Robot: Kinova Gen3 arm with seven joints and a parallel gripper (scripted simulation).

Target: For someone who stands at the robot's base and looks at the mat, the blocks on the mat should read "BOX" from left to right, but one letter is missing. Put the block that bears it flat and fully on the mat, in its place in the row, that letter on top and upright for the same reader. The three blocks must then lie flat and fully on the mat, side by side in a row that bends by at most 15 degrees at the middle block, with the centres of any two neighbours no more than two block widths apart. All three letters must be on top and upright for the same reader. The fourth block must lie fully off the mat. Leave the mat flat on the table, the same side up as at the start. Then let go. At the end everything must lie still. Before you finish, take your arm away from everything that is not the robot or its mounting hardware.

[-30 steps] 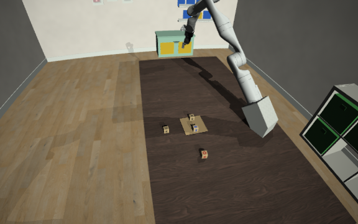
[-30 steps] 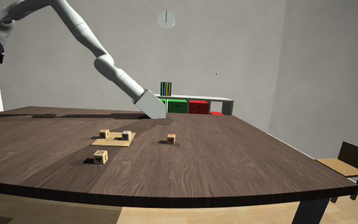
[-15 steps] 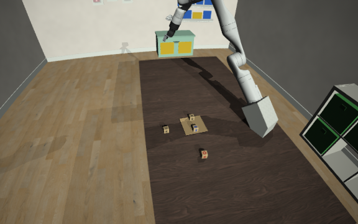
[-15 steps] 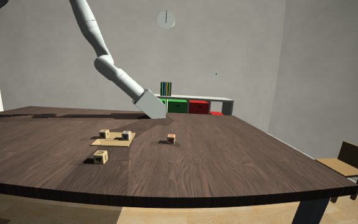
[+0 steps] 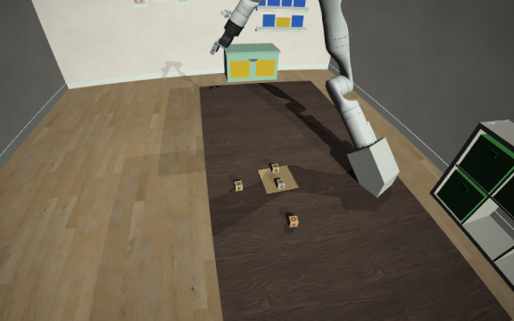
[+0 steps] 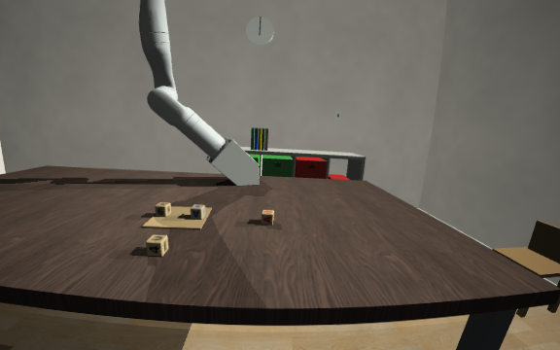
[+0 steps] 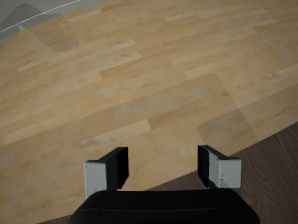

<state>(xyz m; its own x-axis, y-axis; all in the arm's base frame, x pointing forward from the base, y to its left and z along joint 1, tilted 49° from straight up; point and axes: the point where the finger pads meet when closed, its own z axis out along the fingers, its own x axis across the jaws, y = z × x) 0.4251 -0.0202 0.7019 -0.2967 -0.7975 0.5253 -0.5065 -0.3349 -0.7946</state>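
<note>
Four blocks sit on the table [image 5: 328, 267]: two on the tan mat [image 5: 269, 182], a red-marked block [image 5: 293, 220] nearer the camera, a dark-marked block [image 5: 238, 185] beside the mat. Far off, the hand [image 5: 214, 48] hangs spread, gripping nothing.

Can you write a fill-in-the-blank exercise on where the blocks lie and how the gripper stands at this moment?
1. The number of wooden letter blocks lying on the tan square mat is ____.
2. The block with the red mark lies ____ the mat.
3. The black two-finger gripper is ____ and holds nothing.
4. In the wrist view, the gripper mostly faces the light wooden ____.

Missing words: two; off; open; floor
</note>
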